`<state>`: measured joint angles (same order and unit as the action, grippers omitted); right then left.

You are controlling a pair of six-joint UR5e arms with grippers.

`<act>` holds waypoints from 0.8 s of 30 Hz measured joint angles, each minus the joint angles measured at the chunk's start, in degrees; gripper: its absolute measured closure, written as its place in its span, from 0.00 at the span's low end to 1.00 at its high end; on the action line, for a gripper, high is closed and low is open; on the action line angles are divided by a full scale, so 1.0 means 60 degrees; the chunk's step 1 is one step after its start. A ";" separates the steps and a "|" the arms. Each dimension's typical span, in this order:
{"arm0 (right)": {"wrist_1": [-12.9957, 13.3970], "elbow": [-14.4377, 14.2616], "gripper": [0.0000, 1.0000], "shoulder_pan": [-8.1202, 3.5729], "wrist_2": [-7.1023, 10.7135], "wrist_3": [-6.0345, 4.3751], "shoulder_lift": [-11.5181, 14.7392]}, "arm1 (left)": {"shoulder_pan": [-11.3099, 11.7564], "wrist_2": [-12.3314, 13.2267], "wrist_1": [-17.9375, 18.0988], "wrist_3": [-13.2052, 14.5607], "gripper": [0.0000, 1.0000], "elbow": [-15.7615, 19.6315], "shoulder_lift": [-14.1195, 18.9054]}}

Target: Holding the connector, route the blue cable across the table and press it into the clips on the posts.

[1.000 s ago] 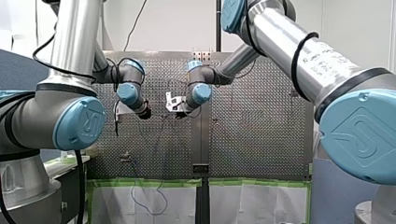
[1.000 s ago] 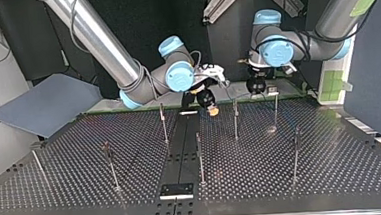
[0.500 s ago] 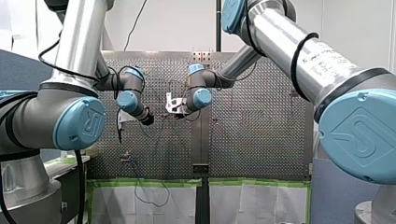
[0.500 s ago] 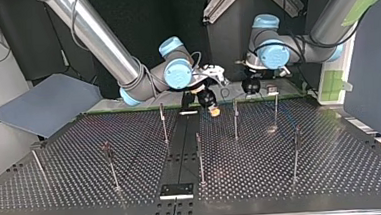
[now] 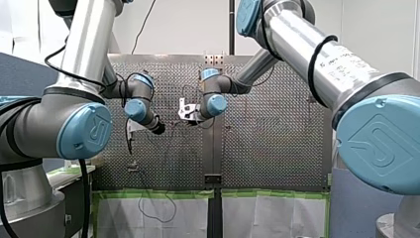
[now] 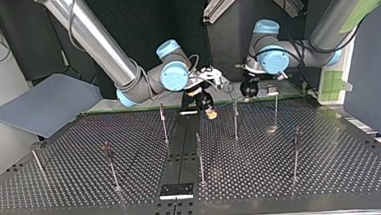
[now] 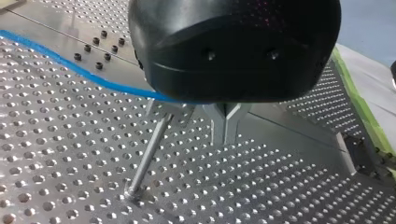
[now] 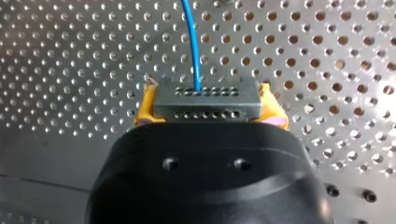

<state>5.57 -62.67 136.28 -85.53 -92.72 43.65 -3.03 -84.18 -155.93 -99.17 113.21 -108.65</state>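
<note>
At the right gripper: two yellow pads squeezed tight on the connector, a grey block with rows of small holes. Out of the block's front face, the blue cable, running straight ahead and away from the gripper, over the holey table.

At the left gripper: metal fingers pressed together, with no gap to see. Beside it, the blue cable stretched above the table and then slipping under the black gripper body. Hard to tell whether caught in the fingers or not. Just beside the fingers, a thin post, its top close to where the cable goes out of sight. Top of that post too hidden to make out a clip.

From across the table: both grippers low at the far edge, near each other but apart. The right gripper about in the middle, with a bit of yellow at its tip, between two of the far posts. The left gripper a little toward the view's right, behind two posts. More thin posts upright across the table, well apart. Cable too thin to follow there.
</note>
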 joint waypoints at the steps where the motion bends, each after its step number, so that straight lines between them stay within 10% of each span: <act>1: 0.0005 -0.0002 1.00 -0.0015 -0.0002 -0.0001 0.0001 | 0.0001 0.0004 0.0012 -0.0007 1.00 -0.0062 -0.0007; 24: 0.0192 0.0041 1.00 -0.0385 0.0129 -0.0072 -0.0274 | 0.0282 0.0533 0.0167 -0.1029 1.00 -0.0927 -0.0596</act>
<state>6.72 -62.42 133.97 -84.75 -93.16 42.00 -1.34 -80.98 -154.93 -105.34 107.65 -112.23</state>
